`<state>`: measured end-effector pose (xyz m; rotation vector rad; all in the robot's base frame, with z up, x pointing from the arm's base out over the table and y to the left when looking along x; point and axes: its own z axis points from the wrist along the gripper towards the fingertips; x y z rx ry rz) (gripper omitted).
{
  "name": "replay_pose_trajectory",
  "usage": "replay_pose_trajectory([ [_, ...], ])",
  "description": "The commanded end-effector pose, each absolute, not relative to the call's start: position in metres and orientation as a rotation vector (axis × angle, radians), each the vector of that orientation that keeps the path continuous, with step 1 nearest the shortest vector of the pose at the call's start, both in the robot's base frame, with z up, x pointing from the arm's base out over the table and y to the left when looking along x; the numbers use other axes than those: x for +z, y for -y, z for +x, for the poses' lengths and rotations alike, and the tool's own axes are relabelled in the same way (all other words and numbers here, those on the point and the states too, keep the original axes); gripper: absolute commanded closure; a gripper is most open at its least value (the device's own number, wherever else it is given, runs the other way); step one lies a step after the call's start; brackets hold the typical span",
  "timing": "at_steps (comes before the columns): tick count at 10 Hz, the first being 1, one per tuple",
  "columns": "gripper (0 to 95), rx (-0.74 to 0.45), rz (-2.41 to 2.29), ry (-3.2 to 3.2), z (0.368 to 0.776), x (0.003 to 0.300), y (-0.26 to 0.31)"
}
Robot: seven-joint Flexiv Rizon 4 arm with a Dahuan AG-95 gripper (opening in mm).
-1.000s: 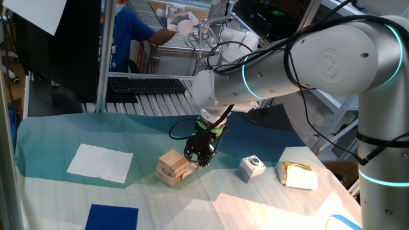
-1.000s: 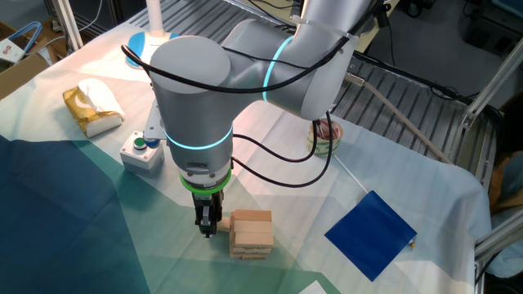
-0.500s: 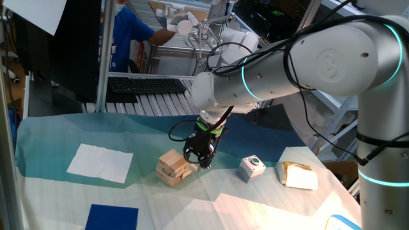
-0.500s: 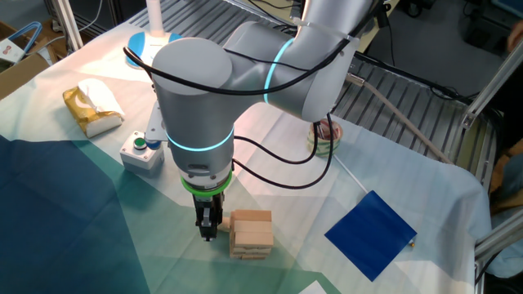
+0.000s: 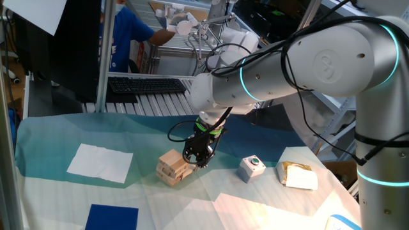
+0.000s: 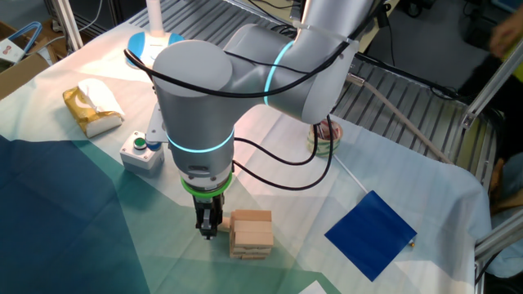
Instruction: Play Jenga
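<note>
The Jenga stack [image 5: 174,167] is a small pile of light tan wooden blocks in crosswise layers, standing on the cloth-covered table; the other fixed view shows the Jenga stack [image 6: 250,233] too. My gripper [image 5: 197,161] points down right beside the stack, with its dark fingertips at about the height of the lower layers. In the other fixed view the gripper [image 6: 207,229] hangs just left of the stack, very close to it or touching it. The fingers look dark and close together, and I cannot make out the gap between them or any block in it.
A white cube with a green button [image 5: 251,168] and a white-and-tan packet [image 5: 297,175] lie to the right of the stack. A white sheet [image 5: 100,162] and a blue square [image 5: 112,217] lie to its left. A roll of tape [image 6: 324,137] sits behind the arm.
The gripper has stayed beside the stack. The blocks have not visibly moved.
</note>
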<state>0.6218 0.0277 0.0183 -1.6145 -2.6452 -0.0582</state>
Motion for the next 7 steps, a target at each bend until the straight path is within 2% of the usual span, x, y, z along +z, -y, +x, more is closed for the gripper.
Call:
replay_pose_trajectory([
  [1,38.0,-0.062,-1.612,2.646,0.6221,0.0176,-0.0272],
  [2,57.0,-0.064,-1.611,2.648,0.6222,0.0171,-0.0266],
  [7,57.0,-0.075,-1.609,2.654,0.6209,0.0144,-0.0256],
])
